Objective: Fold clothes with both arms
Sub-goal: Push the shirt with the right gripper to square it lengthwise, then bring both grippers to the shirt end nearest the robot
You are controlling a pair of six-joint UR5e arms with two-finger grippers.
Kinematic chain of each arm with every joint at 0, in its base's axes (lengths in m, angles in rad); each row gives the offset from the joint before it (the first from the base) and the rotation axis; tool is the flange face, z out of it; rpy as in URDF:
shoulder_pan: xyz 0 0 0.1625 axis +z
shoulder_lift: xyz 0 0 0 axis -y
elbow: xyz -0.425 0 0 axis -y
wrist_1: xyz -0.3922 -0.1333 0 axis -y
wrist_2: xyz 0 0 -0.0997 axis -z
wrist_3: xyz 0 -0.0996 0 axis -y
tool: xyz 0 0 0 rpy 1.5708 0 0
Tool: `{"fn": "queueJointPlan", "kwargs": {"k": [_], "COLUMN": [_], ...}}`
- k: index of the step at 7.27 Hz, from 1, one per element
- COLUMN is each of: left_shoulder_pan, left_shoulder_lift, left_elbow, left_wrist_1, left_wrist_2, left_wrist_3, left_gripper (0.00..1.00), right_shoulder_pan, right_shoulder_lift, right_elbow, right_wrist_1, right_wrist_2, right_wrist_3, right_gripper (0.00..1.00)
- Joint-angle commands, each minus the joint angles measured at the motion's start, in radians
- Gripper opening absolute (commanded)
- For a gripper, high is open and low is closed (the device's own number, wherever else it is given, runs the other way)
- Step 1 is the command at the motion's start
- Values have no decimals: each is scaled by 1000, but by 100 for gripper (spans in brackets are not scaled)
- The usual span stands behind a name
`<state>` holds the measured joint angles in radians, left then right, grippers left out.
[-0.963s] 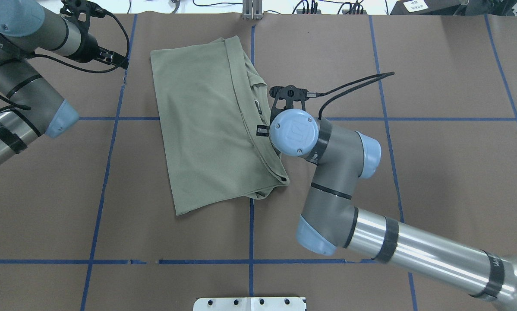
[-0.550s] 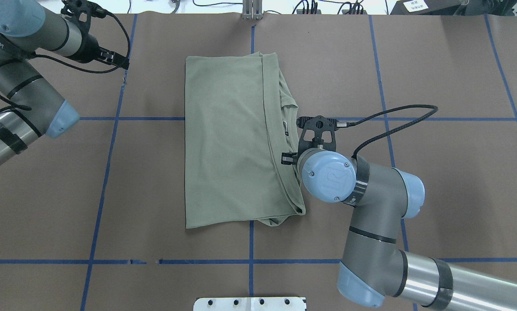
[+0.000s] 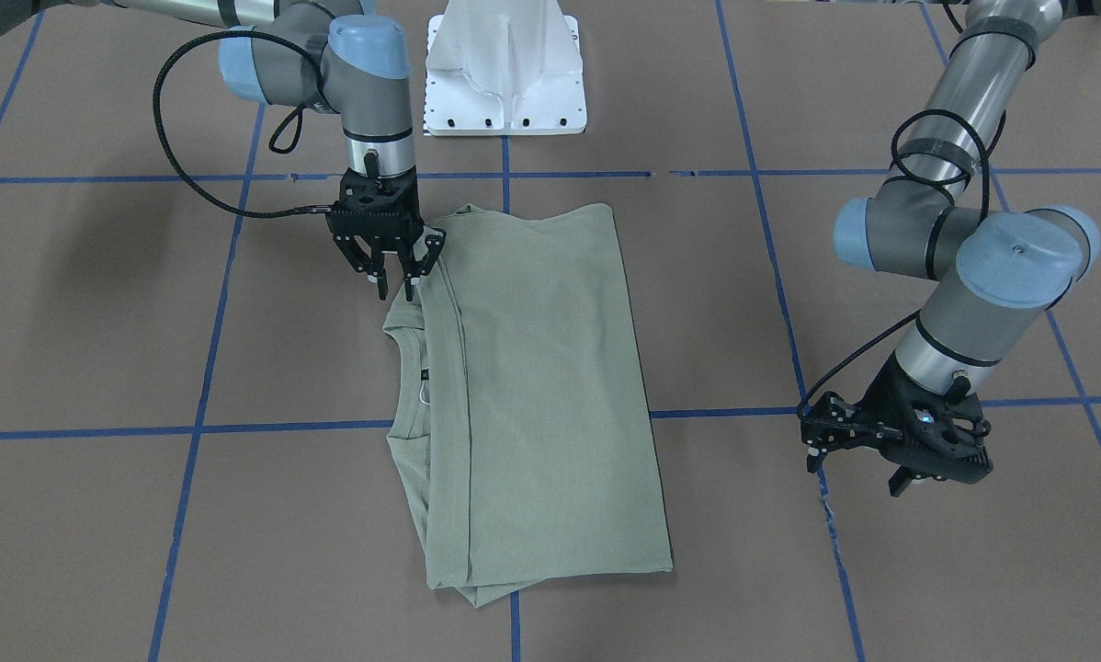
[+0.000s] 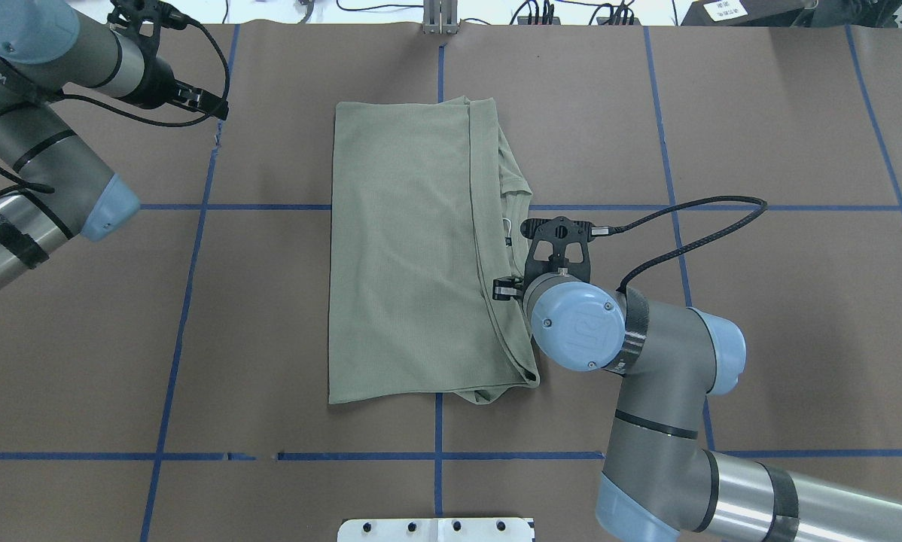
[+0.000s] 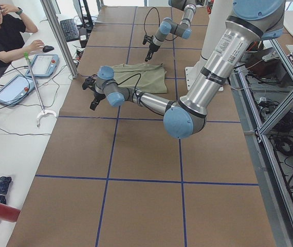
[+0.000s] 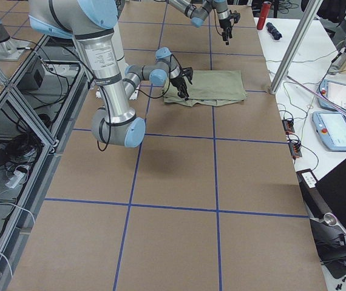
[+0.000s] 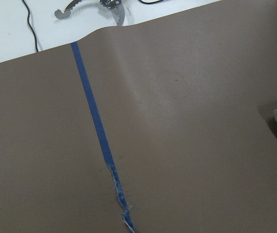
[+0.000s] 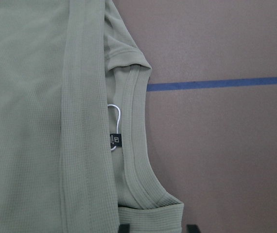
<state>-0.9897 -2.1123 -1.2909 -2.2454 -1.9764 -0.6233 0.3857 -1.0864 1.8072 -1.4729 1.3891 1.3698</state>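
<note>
The pale sage-green shirt (image 4: 406, 248) lies folded in a long rectangle on the brown table, with its round neck and white tag loop (image 8: 115, 116) on the right-hand side. My right gripper (image 3: 398, 279) is open and points down at the shirt's near right edge, beside the neck. Its fingertips (image 8: 124, 228) stand apart over the shoulder fold. In the overhead view my wrist hides most of it. My left gripper (image 4: 217, 113) is far off the shirt at the back left, over bare table, and its fingers look apart and empty (image 3: 936, 476).
The white pedestal base (image 3: 505, 74) stands at the robot's side of the table. Blue tape lines (image 4: 437, 421) grid the brown cover, one torn (image 7: 121, 204). An operator (image 5: 2, 31) sits at a side bench with tablets beyond the back edge.
The shirt has slid to the right and toward the robot and turned square to the tape grid, along with my right gripper. The left arm has not moved.
</note>
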Motion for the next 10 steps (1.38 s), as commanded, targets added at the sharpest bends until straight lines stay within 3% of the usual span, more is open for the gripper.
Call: {"fn": "queueJointPlan", "kwargs": {"k": [1, 3, 5, 7, 10], "left_shoulder_pan": [16, 150, 312, 461, 598], "left_shoulder_lift": [0, 127, 231, 259, 265], "left_elbow": [-48, -288, -494, -542, -527], "left_wrist_1": [1, 4, 6, 13, 55], "left_wrist_2": [-36, -81, 18, 143, 232], "left_wrist_3": [-109, -400, -684, -835, -935], "left_gripper": [100, 100, 100, 100, 100], "right_shoulder_pan": [80, 84, 72, 50, 42], "right_shoulder_lift": [14, -18, -72, -70, -67], "right_elbow": [18, 101, 155, 156, 155], "right_wrist_1": [2, 12, 93, 105, 105], "right_wrist_2": [172, 183, 194, 188, 185], "right_wrist_3": [-56, -40, 79, 86, 86], "right_gripper": [100, 100, 100, 100, 100]}}
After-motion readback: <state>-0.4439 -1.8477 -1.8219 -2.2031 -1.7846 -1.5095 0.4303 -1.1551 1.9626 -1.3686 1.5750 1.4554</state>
